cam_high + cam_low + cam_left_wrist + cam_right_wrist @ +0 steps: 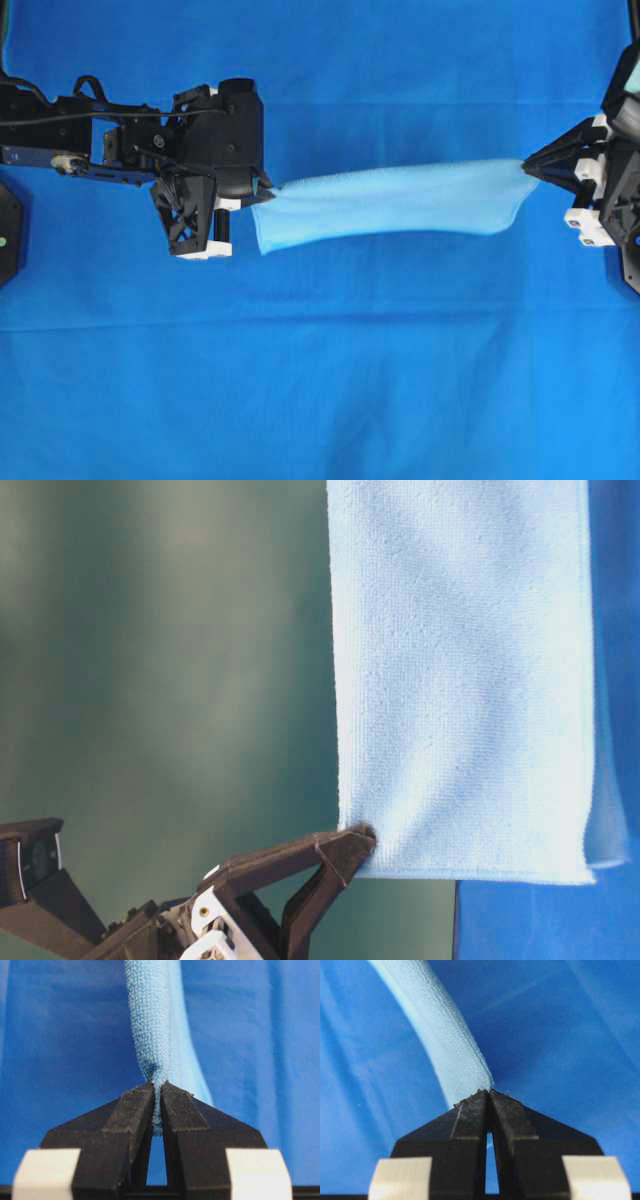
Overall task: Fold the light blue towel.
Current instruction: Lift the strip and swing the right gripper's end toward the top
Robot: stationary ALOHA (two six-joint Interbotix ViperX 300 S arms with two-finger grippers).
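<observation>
The light blue towel (390, 205) hangs stretched between my two grippers above the royal-blue table covering (320, 380). My left gripper (268, 188) is shut on the towel's left corner; in the left wrist view the cloth (152, 1020) is pinched between the black fingertips (135, 1105). At the right, my right gripper (528, 165) is shut on the opposite corner, and the right wrist view shows the towel (440, 1025) running out from its tips (489, 1093). In the table-level view the towel (460, 680) hangs flat, with a gripper (362, 838) at its corner.
The royal-blue table covering (60, 1035) spreads under both arms in every direction. The left arm's black body (120, 140) lies along the left side; the right arm's body (615, 170) sits at the right edge. A dark backdrop (160, 680) stands behind.
</observation>
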